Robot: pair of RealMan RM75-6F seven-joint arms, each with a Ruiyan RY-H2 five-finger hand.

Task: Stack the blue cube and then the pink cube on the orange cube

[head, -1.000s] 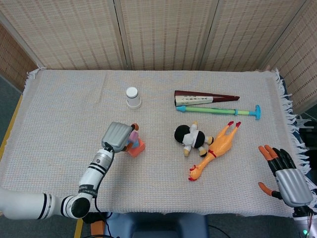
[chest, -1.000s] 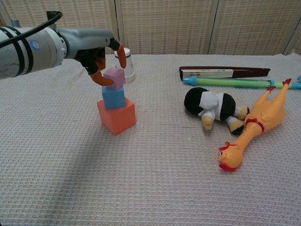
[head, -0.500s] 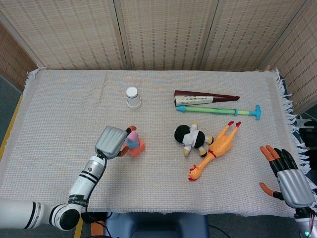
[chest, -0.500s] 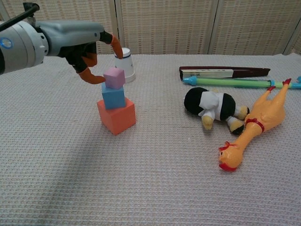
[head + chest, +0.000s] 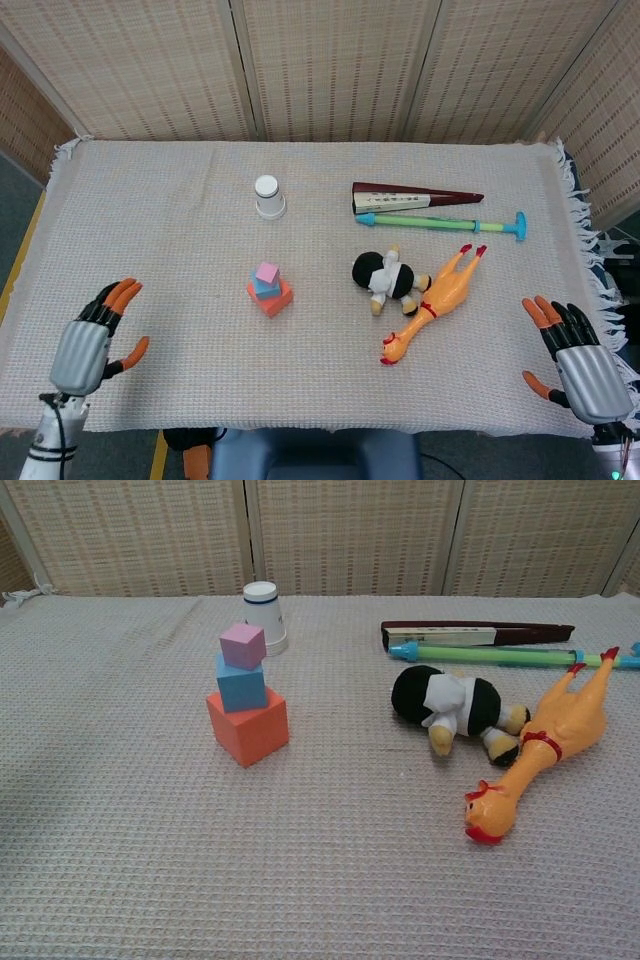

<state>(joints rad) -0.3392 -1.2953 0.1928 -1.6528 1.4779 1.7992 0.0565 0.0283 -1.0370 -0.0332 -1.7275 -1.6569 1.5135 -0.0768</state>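
A three-cube tower stands left of the table's middle. The orange cube [image 5: 249, 729] is at the bottom, the blue cube [image 5: 241, 683] sits on it, and the small pink cube [image 5: 243, 645] tops the blue one, turned slightly. In the head view the same stack shows as orange cube [image 5: 274, 297], blue cube [image 5: 263, 287] and pink cube [image 5: 267, 272]. My left hand [image 5: 84, 348] hovers at the near left edge, fingers spread, holding nothing. My right hand [image 5: 580, 362] is at the near right edge, fingers apart and empty. Neither hand shows in the chest view.
A white paper cup [image 5: 268, 197] stands behind the stack. To the right lie a plush toy [image 5: 385, 278], a rubber chicken [image 5: 432, 303], a folded fan [image 5: 412, 197] and a green-and-blue stick [image 5: 440, 224]. The woven cloth [image 5: 150, 220] covers the table.
My left hand has let go of the pink cube and drawn back to the near left edge, out of the chest view. The stack stands alone. The right hand stayed put.
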